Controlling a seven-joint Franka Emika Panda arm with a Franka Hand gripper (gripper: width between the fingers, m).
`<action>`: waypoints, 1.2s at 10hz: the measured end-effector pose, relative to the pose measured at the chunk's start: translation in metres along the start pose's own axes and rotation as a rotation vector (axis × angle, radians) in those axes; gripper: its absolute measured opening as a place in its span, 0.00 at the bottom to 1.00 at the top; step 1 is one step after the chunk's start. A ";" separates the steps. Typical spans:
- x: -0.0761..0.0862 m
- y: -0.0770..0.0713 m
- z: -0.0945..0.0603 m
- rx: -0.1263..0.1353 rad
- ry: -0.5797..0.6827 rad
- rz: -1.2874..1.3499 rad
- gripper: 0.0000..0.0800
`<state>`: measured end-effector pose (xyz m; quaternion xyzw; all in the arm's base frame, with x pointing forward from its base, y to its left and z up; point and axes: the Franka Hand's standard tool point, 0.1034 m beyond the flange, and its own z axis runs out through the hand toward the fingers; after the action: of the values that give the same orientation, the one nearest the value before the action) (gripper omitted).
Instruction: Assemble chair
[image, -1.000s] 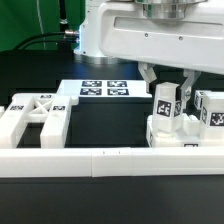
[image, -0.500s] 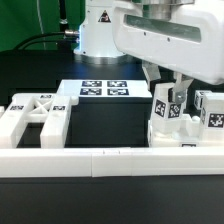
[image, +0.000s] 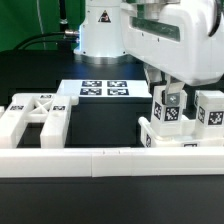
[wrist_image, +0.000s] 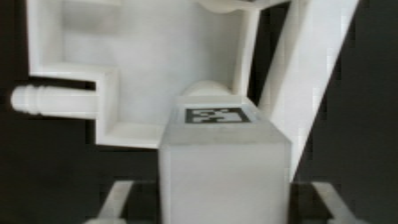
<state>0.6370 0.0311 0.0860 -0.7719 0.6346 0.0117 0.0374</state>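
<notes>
My gripper (image: 169, 100) is shut on an upright white chair leg (image: 168, 112) with a square tag on its face. The leg stands on a chunky white chair part (image: 160, 137) at the exterior view's right. A second tagged white block (image: 211, 110) stands just to the right of it. In the wrist view the leg (wrist_image: 222, 150) fills the space between my two fingers (wrist_image: 128, 198), and beyond it is a white panel with a round peg (wrist_image: 39, 97). A white chair frame with crossed bars (image: 35, 114) lies at the exterior view's left.
A long white border rail (image: 100, 160) runs across the front of the black table. The marker board (image: 104, 89) lies flat further back, in front of the arm's white base (image: 100, 35).
The hand has turned and shifted a little toward the exterior view's left, still holding the leg. The leg now sits slightly lower on the white part.
</notes>
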 end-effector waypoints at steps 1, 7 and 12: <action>0.000 0.000 0.000 0.000 0.000 -0.015 0.46; -0.002 -0.003 -0.003 0.006 0.002 -0.338 0.81; -0.004 -0.002 -0.002 -0.015 0.020 -0.912 0.81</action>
<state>0.6381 0.0357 0.0883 -0.9728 0.2299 -0.0087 0.0269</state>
